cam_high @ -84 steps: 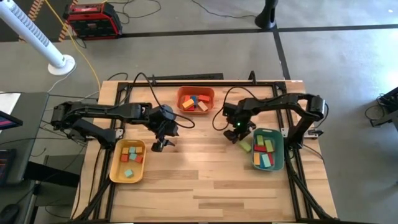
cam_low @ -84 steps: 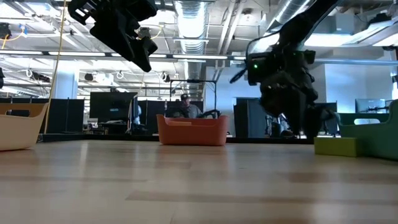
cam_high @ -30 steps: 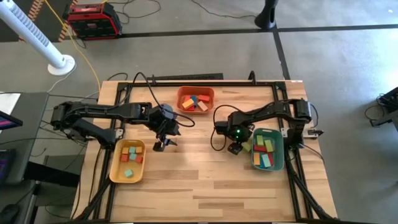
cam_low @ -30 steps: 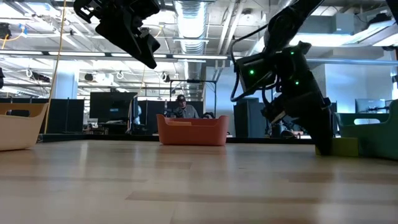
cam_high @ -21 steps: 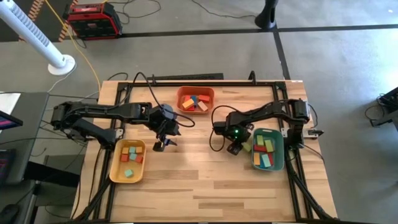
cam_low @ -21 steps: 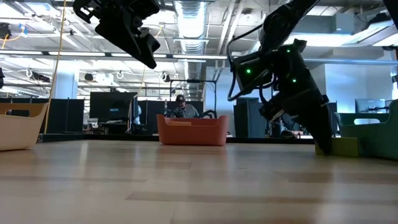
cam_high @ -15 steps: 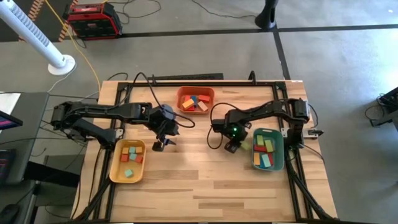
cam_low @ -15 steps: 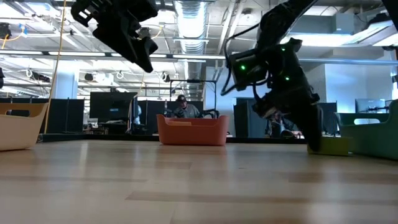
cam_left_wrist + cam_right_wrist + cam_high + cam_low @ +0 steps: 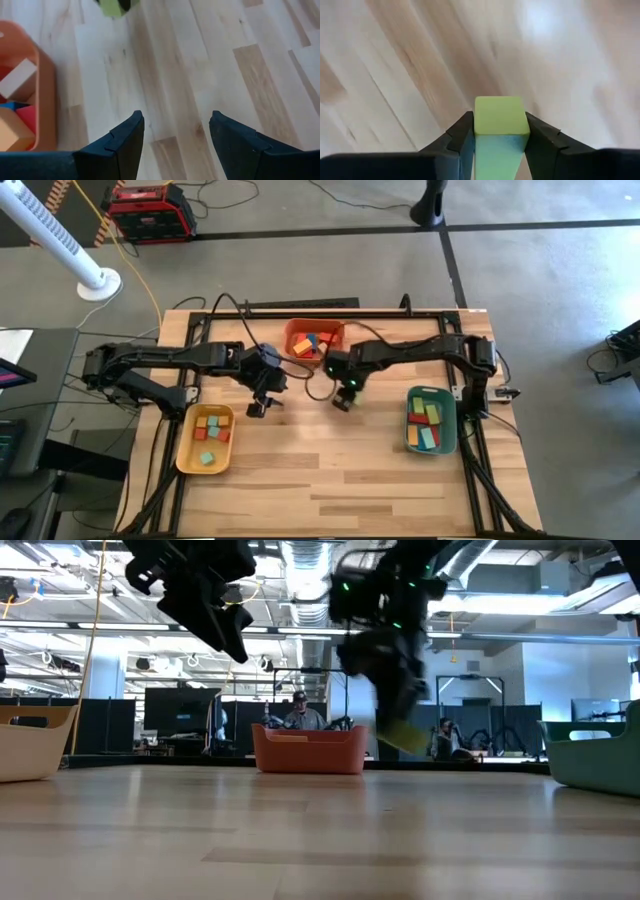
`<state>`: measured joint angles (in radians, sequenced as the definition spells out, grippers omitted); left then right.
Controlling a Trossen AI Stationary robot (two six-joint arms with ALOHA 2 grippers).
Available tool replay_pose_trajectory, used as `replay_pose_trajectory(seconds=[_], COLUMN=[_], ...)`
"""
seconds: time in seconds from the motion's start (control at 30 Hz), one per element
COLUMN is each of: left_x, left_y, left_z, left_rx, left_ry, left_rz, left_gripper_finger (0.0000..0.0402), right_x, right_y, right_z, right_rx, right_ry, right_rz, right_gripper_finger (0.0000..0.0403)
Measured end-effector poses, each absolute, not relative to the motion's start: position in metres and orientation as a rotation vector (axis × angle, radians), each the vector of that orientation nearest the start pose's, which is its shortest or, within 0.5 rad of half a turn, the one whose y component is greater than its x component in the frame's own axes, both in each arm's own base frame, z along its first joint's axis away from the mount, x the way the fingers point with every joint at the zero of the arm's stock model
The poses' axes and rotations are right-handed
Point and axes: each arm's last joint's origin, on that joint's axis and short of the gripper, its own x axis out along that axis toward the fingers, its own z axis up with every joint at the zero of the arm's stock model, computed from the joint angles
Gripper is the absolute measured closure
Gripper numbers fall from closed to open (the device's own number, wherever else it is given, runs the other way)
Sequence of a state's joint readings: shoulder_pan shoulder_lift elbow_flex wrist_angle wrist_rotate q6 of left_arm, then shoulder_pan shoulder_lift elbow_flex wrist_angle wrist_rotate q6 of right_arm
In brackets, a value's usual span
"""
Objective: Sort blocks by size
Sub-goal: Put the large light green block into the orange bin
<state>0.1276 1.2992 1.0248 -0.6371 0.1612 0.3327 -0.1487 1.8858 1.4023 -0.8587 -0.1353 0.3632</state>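
Wood-plank table [image 9: 330,470] w/ black frame rails, grey floor around it; low view looks across into an open workspace w/ desks, monitors and a seated person [image 9: 297,712] behind the orange tray [image 9: 308,748]. R gripper [image 9: 342,402] is up off the table, just in front of the orange tray and a bit to its right side, fingers clamped on a light-green block [image 9: 500,117]; wrist view shows the block pinched between both fingers [image 9: 462,134], its end poking out past the tips, bare wood under it. Low view: same block [image 9: 402,736] hangs tilted in the air below the R gripper [image 9: 395,720], clear of the tabletop. L gripper [image 9: 256,408] hovers well to the left of the R one, beside the orange tray's near-left corner, above the table, fingers [image 9: 127,137] parted about halfway w/ nothing between them. Green tray [image 9: 410,438] well off to the R gripper's right, holding red, green, yellow, blue blocks. Yellow tray [image 9: 184,455] just below-left of the L gripper in high view, w/ small red, orange, green, blue cubes. Orange tray also holds mixed blocks, incl. tan, red, blue.
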Motion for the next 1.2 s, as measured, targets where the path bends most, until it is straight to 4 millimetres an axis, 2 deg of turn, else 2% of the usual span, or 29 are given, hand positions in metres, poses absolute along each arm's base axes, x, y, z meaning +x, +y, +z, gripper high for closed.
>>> replay_pose_trajectory(seconds=[0.17,0.3,0.4,0.63,0.8,0.93,1.2], left_x=[0.258,0.258,0.259,0.256,0.255,0.256,0.259], left_y=[0.034,0.032,0.029,0.019,0.011,0.004,-0.007], left_z=[0.273,0.273,0.27,0.243,0.227,0.218,0.208], left_rx=[0.164,0.15,0.148,0.114,0.098,0.101,0.085], left_ry=[0.883,0.886,0.879,0.892,0.856,0.807,0.687], left_rz=[-0.161,-0.17,-0.181,-0.227,-0.255,-0.279,-0.294], left_gripper_finger=[0.0186,0.0186,0.0186,0.0186,0.0186,0.0186,0.0186], right_x=[0.385,0.391,0.39,0.382,0.375,0.372,0.372], right_y=[-0.071,-0.093,-0.112,-0.157,-0.182,-0.191,-0.198], right_z=[0.227,0.24,0.245,0.25,0.253,0.255,0.254], right_rx=[0.424,0.365,0.34,0.294,0.272,0.268,0.248], right_ry=[1.103,0.996,0.94,0.859,0.809,0.779,0.759], right_rz=[-0.239,-0.278,-0.313,-0.371,-0.402,-0.384,-0.364], right_gripper_finger=[0.0245,0.0245,0.0244,0.0244,0.0243,0.0243,0.0243])
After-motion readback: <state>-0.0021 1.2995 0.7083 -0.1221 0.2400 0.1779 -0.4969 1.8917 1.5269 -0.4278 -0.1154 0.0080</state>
